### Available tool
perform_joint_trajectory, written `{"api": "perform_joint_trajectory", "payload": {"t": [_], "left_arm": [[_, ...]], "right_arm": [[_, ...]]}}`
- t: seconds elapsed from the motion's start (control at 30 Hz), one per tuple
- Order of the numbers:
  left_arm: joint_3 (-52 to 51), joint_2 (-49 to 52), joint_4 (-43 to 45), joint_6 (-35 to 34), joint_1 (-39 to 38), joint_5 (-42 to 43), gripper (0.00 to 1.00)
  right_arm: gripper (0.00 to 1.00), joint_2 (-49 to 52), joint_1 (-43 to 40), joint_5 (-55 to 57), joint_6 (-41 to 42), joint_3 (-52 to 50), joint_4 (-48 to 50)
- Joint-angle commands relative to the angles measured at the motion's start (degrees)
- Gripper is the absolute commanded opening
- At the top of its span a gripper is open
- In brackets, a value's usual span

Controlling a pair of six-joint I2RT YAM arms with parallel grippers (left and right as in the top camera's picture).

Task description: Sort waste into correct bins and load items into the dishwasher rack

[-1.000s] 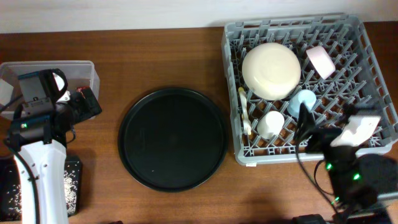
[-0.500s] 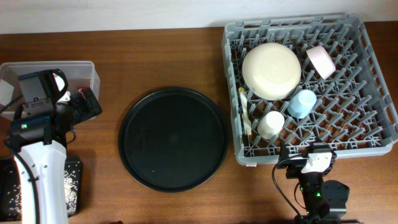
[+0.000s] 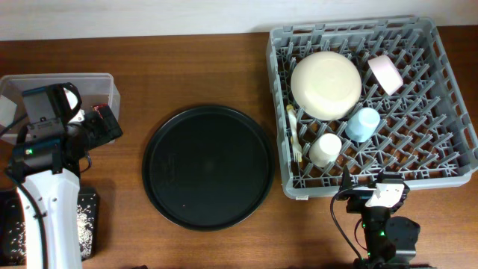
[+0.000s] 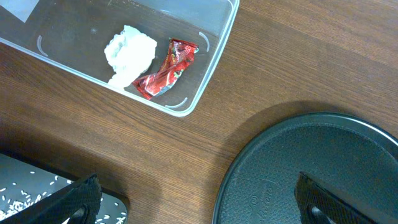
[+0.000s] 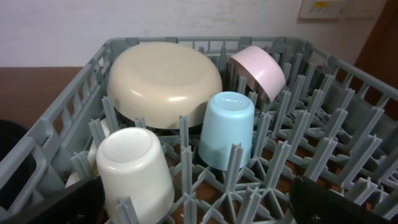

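Both wide open, left gripper (image 4: 199, 196) near tub (image 4: 68, 31), right gripper (image 5: 199, 200) facing rack (image 5: 73, 102), round tray (image 3: 208, 166) between

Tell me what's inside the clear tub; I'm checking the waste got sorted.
The clear tub holds a crumpled white paper wad and a red snack wrapper. Its other end is outside the wrist view.

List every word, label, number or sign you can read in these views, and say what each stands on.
Nothing can be read in any view.
Red snack wrapper in the clear tub: printing too blurred to read.
White label on the tub: no writing can be made out.
Round black tray: embossed mark, too small to read.
Wall plate behind the rack: yellow marking, blurred.
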Motion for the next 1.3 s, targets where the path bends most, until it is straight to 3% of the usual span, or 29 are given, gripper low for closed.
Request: {"api": "perform_joint_trajectory", "payload": {"t": [0.0, 0.5, 0.7, 0.87, 1.1, 1.13, 1.27], "left_arm": [[0.35, -0.33, -0.07, 0.28, 0.09, -0.04, 0.99], [0.2, -1.42, -0.09, 0.28, 0.09, -0.04, 0.99], [0.13, -22.84, -0.28, 0.28, -8.07, -0.04, 0.99], [-1.53, -40.28, -0.33, 0.28, -9.09, -0.66, 0.99], [-27.06, -57.24, 0.7, 0.26, -16.55, 2.67, 0.99], [-30.91, -59.41, 3.3, 0.26, -17.35, 3.06, 0.99], [-48.26, -66.77, 27.39, 0.26, -19.1, 5.25, 0.99]], "right_arm": [[0.98, -0.7, 0.42, 0.7, -0.31, -0.55, 0.09], [0.98, -0.7, 0.31, 0.7, -0.31, -0.55, 0.07], [0.98, -0.7, 0.31, 0.7, -0.31, -0.55, 0.07], [0.98, -0.7, 0.31, 0.7, -0.31, -0.55, 0.07], [0.98, -0.7, 0.31, 0.7, -0.31, -0.55, 0.07], [0.98, -0.7, 0.31, 0.7, -0.31, -0.55, 0.09], [0.98, -0.7, 0.31, 0.7, -0.33, -0.55, 0.07]]}}
